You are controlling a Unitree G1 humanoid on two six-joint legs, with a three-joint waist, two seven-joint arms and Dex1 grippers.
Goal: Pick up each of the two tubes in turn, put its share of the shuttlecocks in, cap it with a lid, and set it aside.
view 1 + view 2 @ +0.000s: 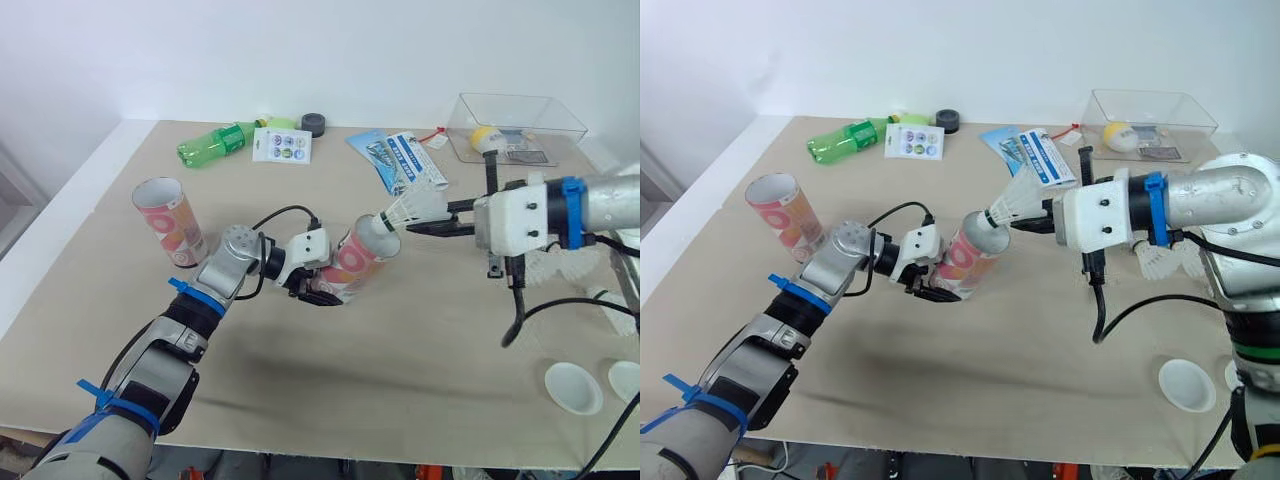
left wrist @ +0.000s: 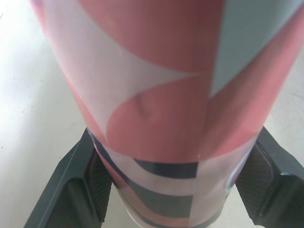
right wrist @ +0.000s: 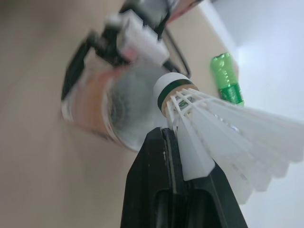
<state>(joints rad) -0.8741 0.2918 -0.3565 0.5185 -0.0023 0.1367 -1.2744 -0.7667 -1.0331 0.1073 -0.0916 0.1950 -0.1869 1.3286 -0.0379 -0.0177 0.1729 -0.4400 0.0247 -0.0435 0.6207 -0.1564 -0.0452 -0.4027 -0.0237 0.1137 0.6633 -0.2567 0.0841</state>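
Left claw clamps the tilted pink patterned cardboard tube. Right claw pinches a white feathered shuttlecock at the tube mouth. Off-axis entry may crush feathers against the rim.

The centre tube is pink with white curves, pale blue wedges and dark blocks; the left tube is pink with pale circles. The shuttlecock is white, green-banded at the cork. Upper left lies a green bottle; lower right, white lids.

Shuttlecock in hand, near tube
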